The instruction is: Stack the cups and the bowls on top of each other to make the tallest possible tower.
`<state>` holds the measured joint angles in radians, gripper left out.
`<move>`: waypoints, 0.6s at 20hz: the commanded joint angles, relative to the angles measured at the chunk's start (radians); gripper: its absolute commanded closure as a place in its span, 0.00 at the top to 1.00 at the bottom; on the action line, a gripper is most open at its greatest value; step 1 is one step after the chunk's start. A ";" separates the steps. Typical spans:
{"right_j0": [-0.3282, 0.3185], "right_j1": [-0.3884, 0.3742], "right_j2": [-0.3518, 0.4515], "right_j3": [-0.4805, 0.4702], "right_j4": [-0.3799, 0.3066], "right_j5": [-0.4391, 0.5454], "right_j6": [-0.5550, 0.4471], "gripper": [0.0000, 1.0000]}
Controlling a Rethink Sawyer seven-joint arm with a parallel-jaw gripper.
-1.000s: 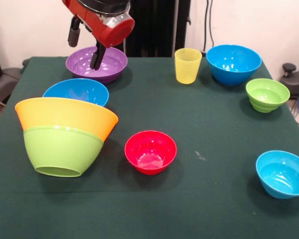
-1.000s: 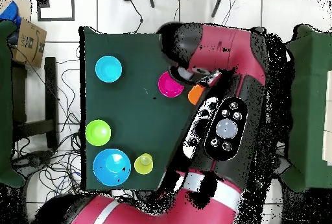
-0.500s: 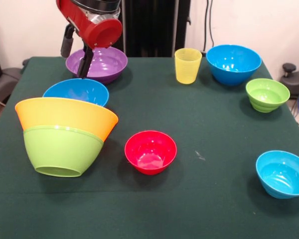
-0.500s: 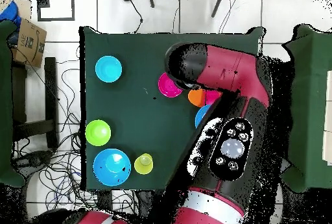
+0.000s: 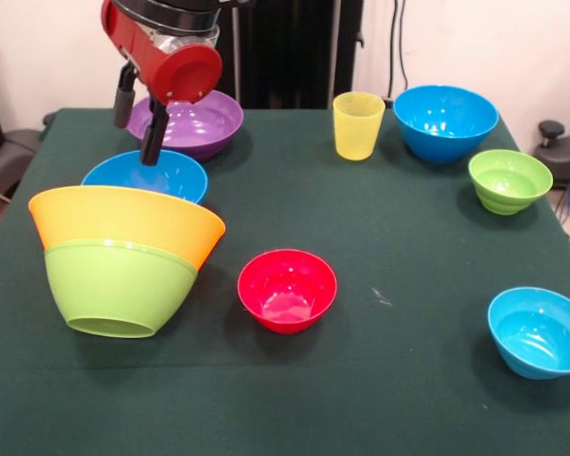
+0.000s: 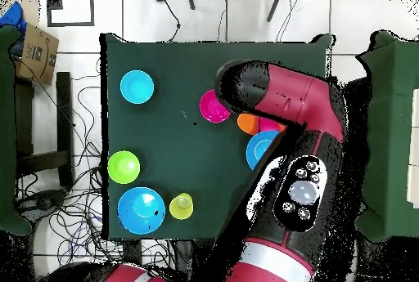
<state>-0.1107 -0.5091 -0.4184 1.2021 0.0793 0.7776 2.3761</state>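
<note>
At the upper left of the front view the red and black arm (image 5: 161,43) comes down from the top edge, and its gripper (image 5: 138,119) hangs with two dark fingers (image 5: 153,133) spread apart, holding nothing. The finger tips sit in front of the gap between the purple bowl (image 5: 195,119) at the table's far left and the medium blue bowl (image 5: 147,174) just below it in the frame; whether they touch either bowl cannot be told. Below that blue bowl, at the left of the frame, stands the tower (image 5: 123,256): a large orange bowl (image 5: 123,218) nested in a lime-green bowl (image 5: 119,285), both tilted so their rims lean toward the right. No cup can be seen inside it from this view. Just right of the tower, near the middle of the green table (image 5: 380,237), a small red bowl (image 5: 287,288) sits upright. Along the top of the table stands the yellow cup (image 5: 358,123), with a larger blue bowl (image 5: 446,121) beside it to the right and a ribbed green bowl (image 5: 509,180) lower right of that. A small blue bowl (image 5: 540,331) rests well apart at the lower right. In the overhead view the arm covers the right part of the table, hiding most of the tower; only an edge of orange (image 6: 246,121) and part of a blue bowl (image 6: 260,148) show beside it, while the cup and the bowls on the left of the frame lie in the open.
</note>
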 commanded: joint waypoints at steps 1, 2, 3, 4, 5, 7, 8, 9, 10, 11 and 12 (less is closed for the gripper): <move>-0.022 0.034 0.128 0.131 0.063 -0.121 0.156 1.00; -0.025 0.030 0.135 0.143 0.072 -0.137 0.153 1.00; -0.035 0.026 0.152 0.162 0.085 -0.175 0.148 1.00; -0.036 0.022 0.155 0.172 0.091 -0.191 0.145 1.00; -0.041 0.018 0.164 0.188 0.097 -0.224 0.141 1.00; -0.046 0.013 0.170 0.205 0.105 -0.262 0.136 1.00; -0.046 0.014 0.171 0.208 0.110 -0.273 0.135 1.00; -0.049 0.010 0.175 0.218 0.115 -0.289 0.132 1.00; -0.052 0.013 0.176 0.216 0.118 -0.295 0.127 1.00; -0.056 0.010 0.180 0.223 0.122 -0.301 0.121 1.00; -0.058 0.015 0.181 0.218 0.126 -0.297 0.117 1.00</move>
<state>-0.1436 -0.5241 -0.3842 1.2974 0.1750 0.5539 2.3761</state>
